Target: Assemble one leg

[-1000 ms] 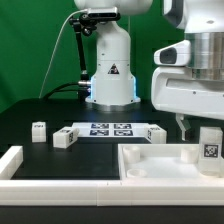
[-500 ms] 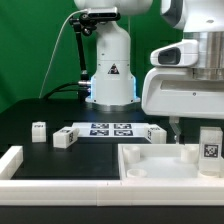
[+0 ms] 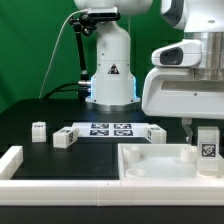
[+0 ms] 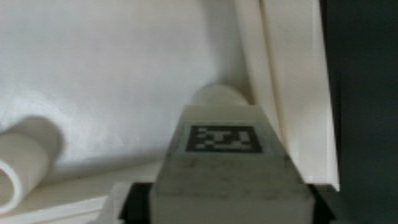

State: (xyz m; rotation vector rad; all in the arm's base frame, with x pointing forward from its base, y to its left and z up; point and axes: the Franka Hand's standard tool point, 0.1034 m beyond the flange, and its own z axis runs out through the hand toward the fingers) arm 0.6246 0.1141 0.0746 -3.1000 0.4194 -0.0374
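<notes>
My gripper (image 3: 204,131) is shut on a leg (image 3: 207,144), a small white post with a black-and-white tag on its face. It holds the leg upright over the right end of the large white tray-like part (image 3: 150,162). In the wrist view the leg (image 4: 226,140) fills the middle, gripped between two dark fingers (image 4: 139,202) of the gripper (image 4: 226,206), with the tray's floor (image 4: 125,70) beneath it. A short round white peg (image 3: 187,154) stands in the tray just beside the leg and also shows in the wrist view (image 4: 25,152).
Three more legs (image 3: 38,130) (image 3: 63,138) (image 3: 157,134) lie on the black table around the marker board (image 3: 110,129). A long white rail (image 3: 12,160) lies at the front on the exterior view's left. The robot base (image 3: 108,70) stands behind.
The arm has shifted toward the exterior view's left and the gripper has closed on the leg. The leg now sits a little closer to the peg.
</notes>
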